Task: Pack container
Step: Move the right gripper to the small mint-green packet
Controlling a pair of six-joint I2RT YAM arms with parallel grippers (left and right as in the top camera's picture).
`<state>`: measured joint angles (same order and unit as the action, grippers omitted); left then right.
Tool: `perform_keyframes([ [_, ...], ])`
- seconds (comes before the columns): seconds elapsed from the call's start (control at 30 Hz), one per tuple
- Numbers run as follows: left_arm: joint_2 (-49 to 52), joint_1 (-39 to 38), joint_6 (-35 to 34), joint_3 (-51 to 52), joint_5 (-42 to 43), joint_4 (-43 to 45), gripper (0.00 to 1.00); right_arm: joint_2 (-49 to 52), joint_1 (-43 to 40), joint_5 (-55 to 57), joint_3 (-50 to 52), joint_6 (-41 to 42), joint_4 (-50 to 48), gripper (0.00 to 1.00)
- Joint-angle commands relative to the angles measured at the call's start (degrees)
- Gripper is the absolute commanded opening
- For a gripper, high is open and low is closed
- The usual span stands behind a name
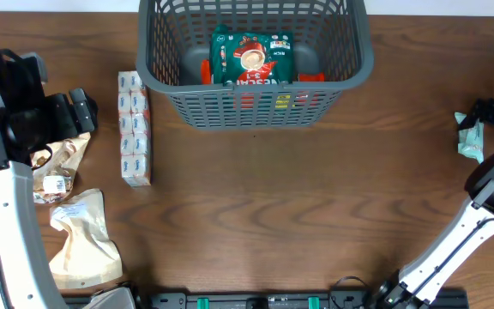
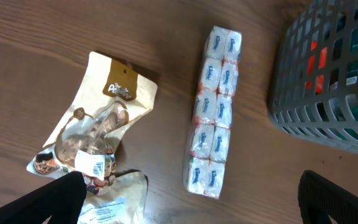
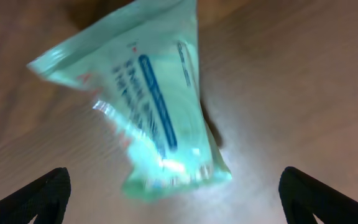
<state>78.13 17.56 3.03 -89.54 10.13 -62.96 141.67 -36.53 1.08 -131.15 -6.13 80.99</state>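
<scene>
Mint-green pouch is being viewed closest, lying between released right jaws | left jaws being held released, grasping nothing | one container is being shown upright at far worktop edge, long axis left-right | one tissue strip, two beige pouches being counted | brown wood-grain surface.

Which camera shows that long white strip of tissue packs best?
The left wrist view: the long white plastic-wrapped strip of tissue packs lies whole and close. Overhead shows the strip small; the right wrist view misses it.
</scene>
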Motion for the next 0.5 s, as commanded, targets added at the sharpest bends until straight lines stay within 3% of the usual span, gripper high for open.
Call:
perform_keyframes([
  [0.0,-0.22,0.09,0.35,-0.04,-0.02,-0.11,0.99,2.86,-0.15,0.42,0.09,-2.1,-0.96,0.92],
  [0.2,-0.22,0.09,0.35,-0.04,-0.04,-0.04,0.99,4.61,0.68,-0.02,0.09,-5.38,-4.22,0.85],
  [0.47,-0.22,0.09,0.37,-0.04,-0.02,0.11,0.99,4.68,2.62,-1.75,0.09,-9.9,-8.0,0.5],
])
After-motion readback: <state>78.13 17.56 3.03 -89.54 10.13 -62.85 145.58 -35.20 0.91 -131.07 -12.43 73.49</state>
